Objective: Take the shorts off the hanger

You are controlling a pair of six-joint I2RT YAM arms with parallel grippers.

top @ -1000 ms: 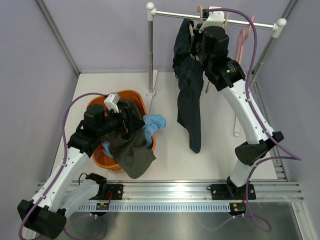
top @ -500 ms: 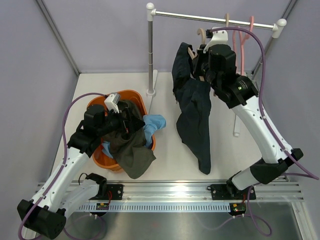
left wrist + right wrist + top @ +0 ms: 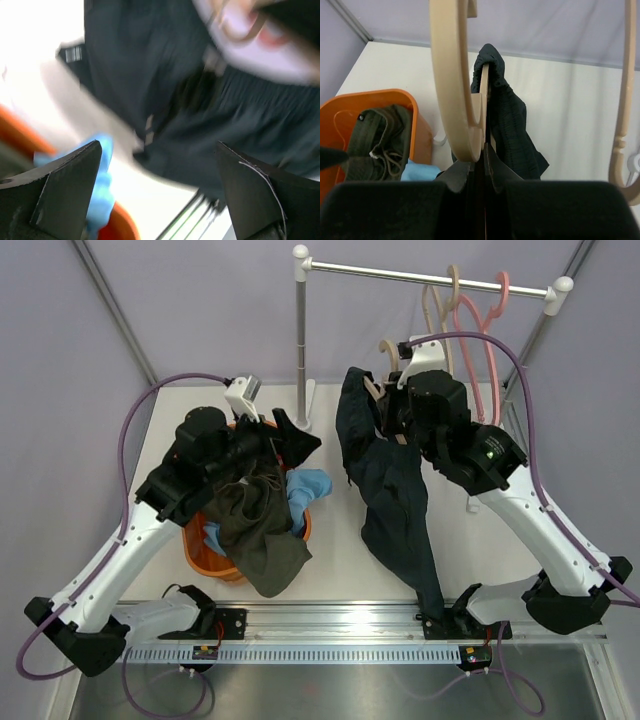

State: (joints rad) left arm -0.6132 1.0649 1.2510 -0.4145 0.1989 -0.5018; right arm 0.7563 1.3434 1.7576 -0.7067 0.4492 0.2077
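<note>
Currently held: the right claw (image 3: 479, 170) is pinched tight on the neck of the wooden hanger (image 3: 455, 75), just under its hook.
Task thing: the dark navy shorts (image 3: 395, 510) are draped over that hanger, to the right of the orange basket (image 3: 195, 550); their long end trails down toward the near edge of the desk (image 3: 340, 560).
Why held so: with the hanger clear of the rail (image 3: 420, 277) and kept up in the air, the cloth hangs free, probably so the other arm can pull it off.
Left claw: the left claw (image 3: 290, 440) hovers over the basket's far right rim. It is spread wide with nothing in it and points at the navy cloth, likely lining up a grab.
In the basket: the olive green shorts (image 3: 262, 530) spill over the near rim and the light blue shorts (image 3: 308, 485) bulge out on the right, so two pairs appear done.
On the rail: a pink and a beige hanger hang bare, far right of the basket.
Writing: a small tag (image 3: 361, 117) on the olive pair and a pale label (image 3: 74, 53) on the navy cloth are too blurred to read. No brand is legible.
</note>
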